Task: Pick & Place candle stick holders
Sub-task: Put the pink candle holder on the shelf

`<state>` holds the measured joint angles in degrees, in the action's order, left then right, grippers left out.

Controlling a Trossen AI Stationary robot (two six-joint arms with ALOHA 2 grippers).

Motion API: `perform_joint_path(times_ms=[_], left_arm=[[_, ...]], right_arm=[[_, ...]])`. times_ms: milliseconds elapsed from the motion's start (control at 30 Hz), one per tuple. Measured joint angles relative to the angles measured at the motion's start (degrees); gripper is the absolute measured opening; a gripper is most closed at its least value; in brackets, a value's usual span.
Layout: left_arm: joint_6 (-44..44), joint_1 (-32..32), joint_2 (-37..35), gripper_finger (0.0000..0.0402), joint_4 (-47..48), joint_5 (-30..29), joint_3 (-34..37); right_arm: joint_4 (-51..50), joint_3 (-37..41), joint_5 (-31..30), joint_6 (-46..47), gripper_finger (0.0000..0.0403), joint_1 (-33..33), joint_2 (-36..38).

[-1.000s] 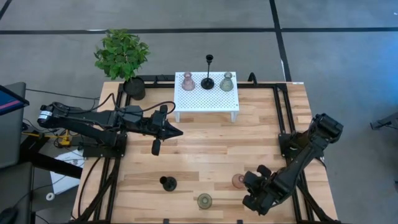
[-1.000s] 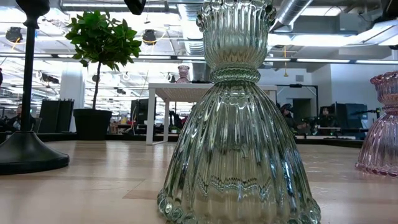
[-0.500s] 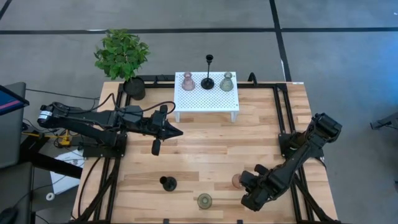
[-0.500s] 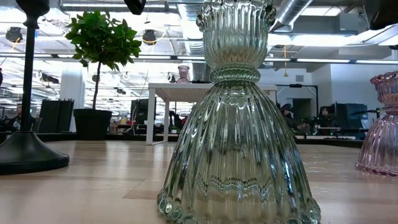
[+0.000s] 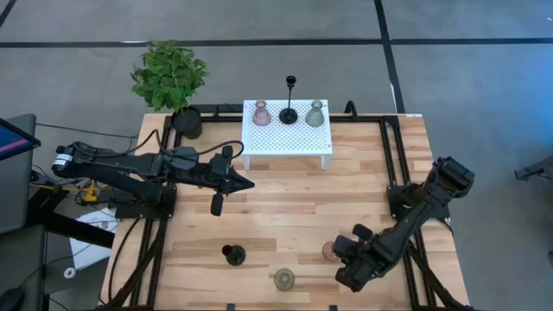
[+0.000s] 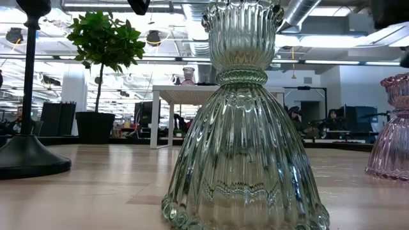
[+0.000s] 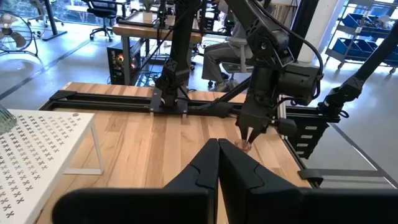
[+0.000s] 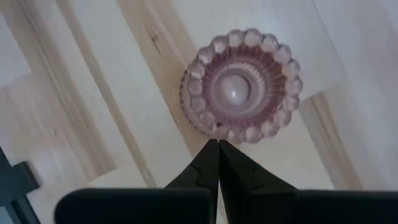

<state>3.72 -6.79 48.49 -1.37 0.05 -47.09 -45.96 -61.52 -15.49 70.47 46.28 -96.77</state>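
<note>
Near the front edge of the wooden counter [image 5: 285, 207], the right hand [image 5: 340, 257] hangs directly over a pink glass candle stick holder [image 5: 330, 251], its two dark fingers pressed together with nothing between them. From the right wrist view the fingertips point down at the pink holder's beaded rim [image 8: 239, 86], and whether they touch it cannot be told. An olive-green glass candle stick holder [image 5: 284, 278] stands just to the left of that, close to the counter's front edge; in the low view it fills the middle of the picture [image 6: 245, 121]. A black candle stick holder [image 5: 232, 254] with a round base stands further left.

At the back, a white perforated stand [image 5: 287, 136] carries three more holders in a row: a pink one [image 5: 261, 113], a black one with a thin stem [image 5: 289, 102] and an olive-green one [image 5: 314, 113]. A potted plant [image 5: 170, 78] sits at the back left corner.

The left hand [image 5: 244, 182] waits above the counter's left middle, fingers closed and empty.
</note>
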Motion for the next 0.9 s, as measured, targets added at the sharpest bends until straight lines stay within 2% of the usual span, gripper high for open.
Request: perform_joint_path(times_ms=[433,900], left_arm=[[0.0,0.0,0.0,0.0007,0.0,0.0,0.0],[0.0,0.0,0.0,0.0007,0.0,0.0,0.0]], right_arm=[[5.0,0.0,-2.8,-15.7,0.0,-9.8,0.0],[18.9,0.0,-2.2,-32.8,0.0,-21.5,0.0]])
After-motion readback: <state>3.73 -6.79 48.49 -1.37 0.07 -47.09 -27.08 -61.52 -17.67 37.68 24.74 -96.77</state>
